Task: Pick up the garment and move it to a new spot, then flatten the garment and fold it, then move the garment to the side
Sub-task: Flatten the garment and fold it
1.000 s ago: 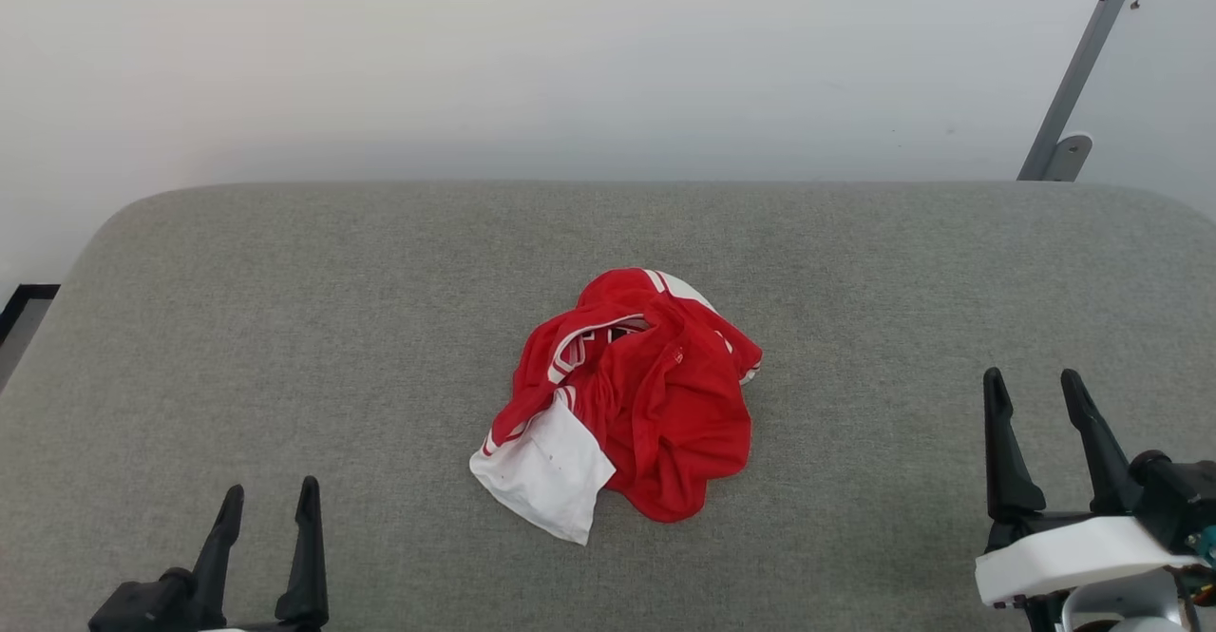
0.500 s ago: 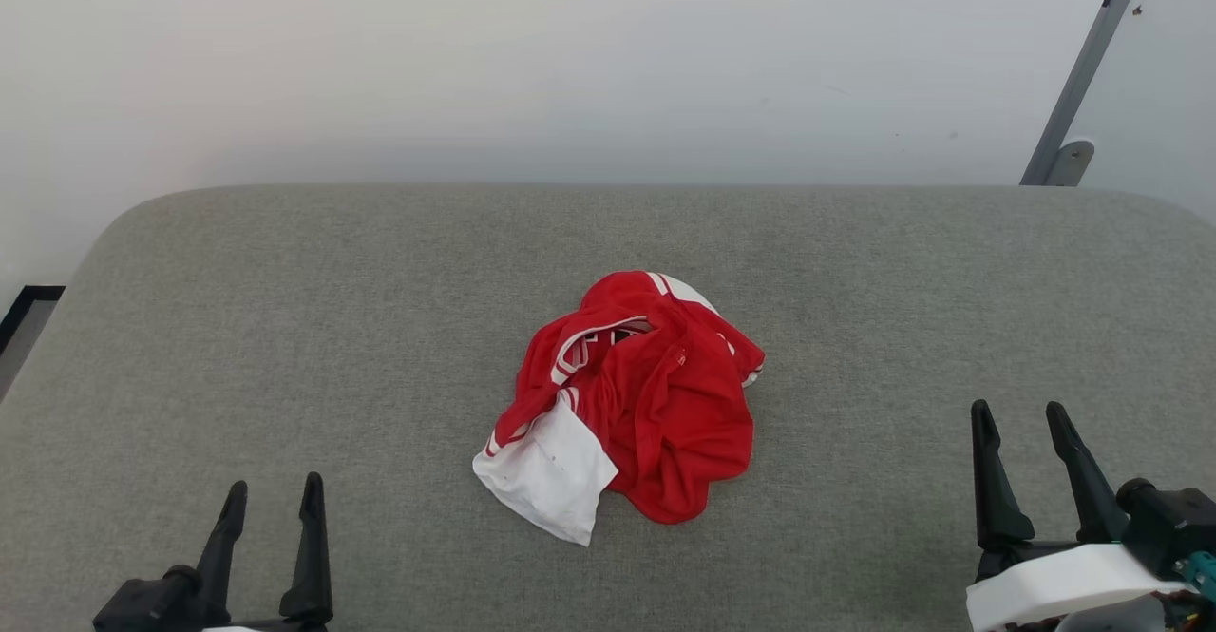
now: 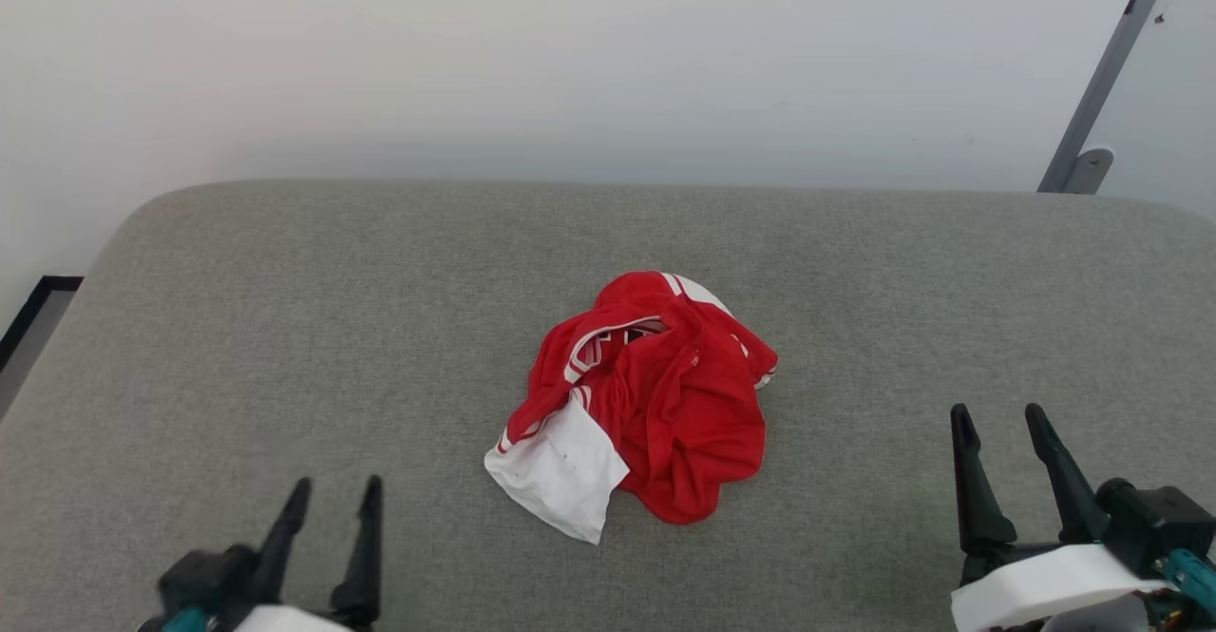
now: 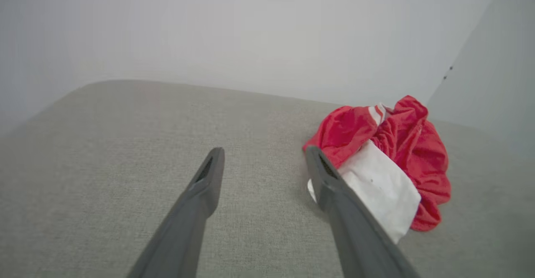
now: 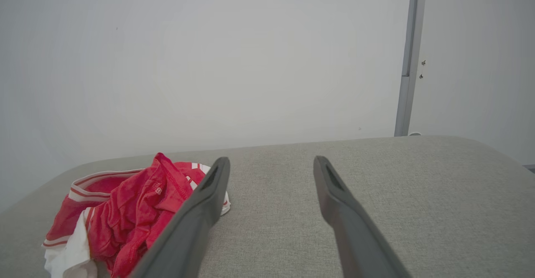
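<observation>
Grey woven fabric covers the padded worktop (image 3: 285, 328), and by the look of things the job is at its very start.

At the lower left of the head view, the left fingers (image 3: 366, 542), two long dark prongs, stand spread wide with nothing between them. They hover over bare fabric, clear of the cloth. The left wrist view has them aimed at the near-left side of the heap, with the white panel just past one tip.

In the middle of the worktop lies the soft bright red cloth garment with a white panel and thin double white stripes along its trim (image 3: 665, 404). It is crumpled into a loose heap, the white panel turned out at its near-left corner, and neither arm touches it.

At the lower right, the right fingers (image 3: 971, 489) are likewise wide apart and empty, well away from the garment. Behind the far right corner leans a slim grey metal post (image 3: 1107, 71).

I judge that no step is done. The pick-up has not begun, and the move to a new spot, the flattening, the folding and the setting aside are all left.
</observation>
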